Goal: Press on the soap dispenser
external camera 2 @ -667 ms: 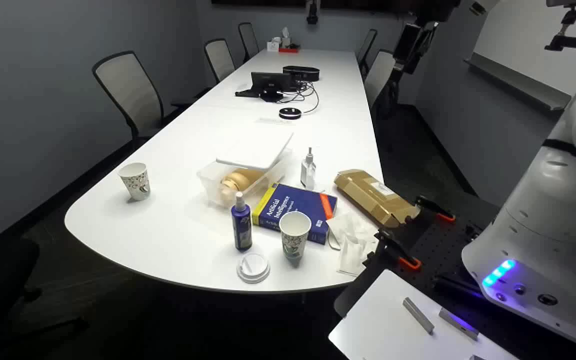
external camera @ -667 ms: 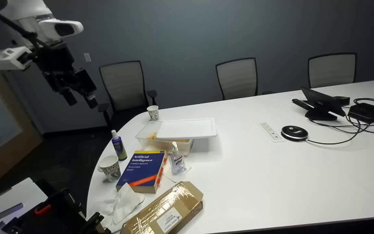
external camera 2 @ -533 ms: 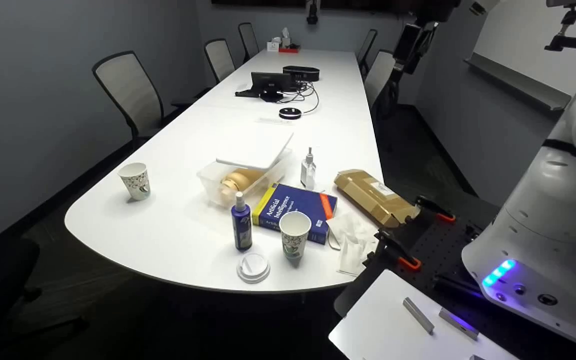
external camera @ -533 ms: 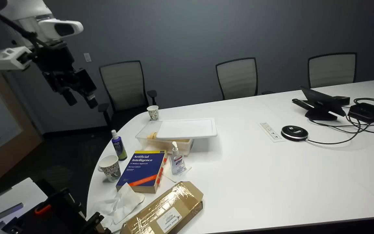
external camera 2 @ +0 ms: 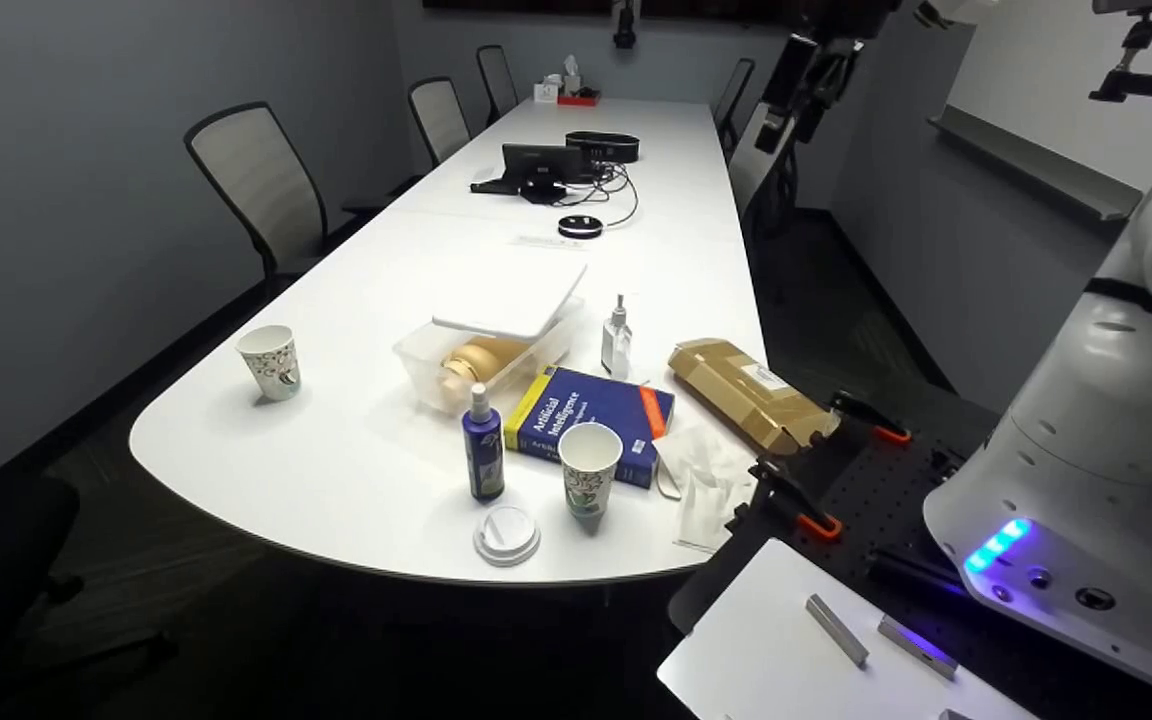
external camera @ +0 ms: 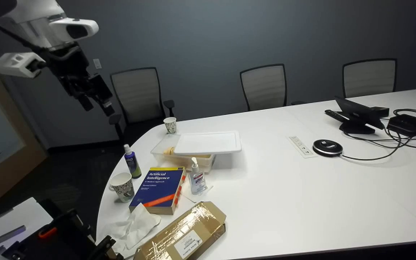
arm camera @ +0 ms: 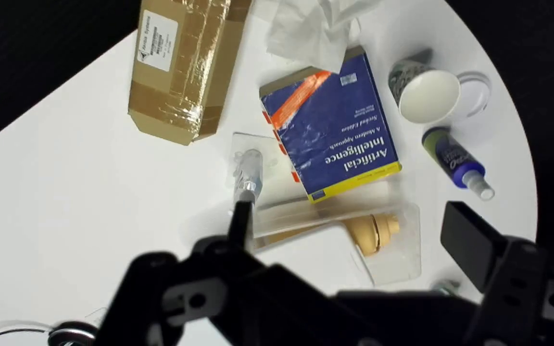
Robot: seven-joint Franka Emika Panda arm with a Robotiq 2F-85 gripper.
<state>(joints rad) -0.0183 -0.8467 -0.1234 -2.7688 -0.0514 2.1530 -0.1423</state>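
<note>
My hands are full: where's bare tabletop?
Widest: the tabletop between the cardboard box and round black puck. Smaller: between the lone paper cup and purple spray bottle. Crowded: between the soap dispenser, Artificial Intelligence book and plastic bin.

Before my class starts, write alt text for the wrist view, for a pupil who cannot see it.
A clear soap dispenser stands upright beside a blue book on a white table, seen from above past an open pincer; nearby are a cardboard box and a plastic container.

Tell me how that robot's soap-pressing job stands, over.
Black two-fingered claw open, empty, aloft. Clear plastic pump bottle upright, untouched. White rectangular lid nearby, might crowd the approach.
</note>
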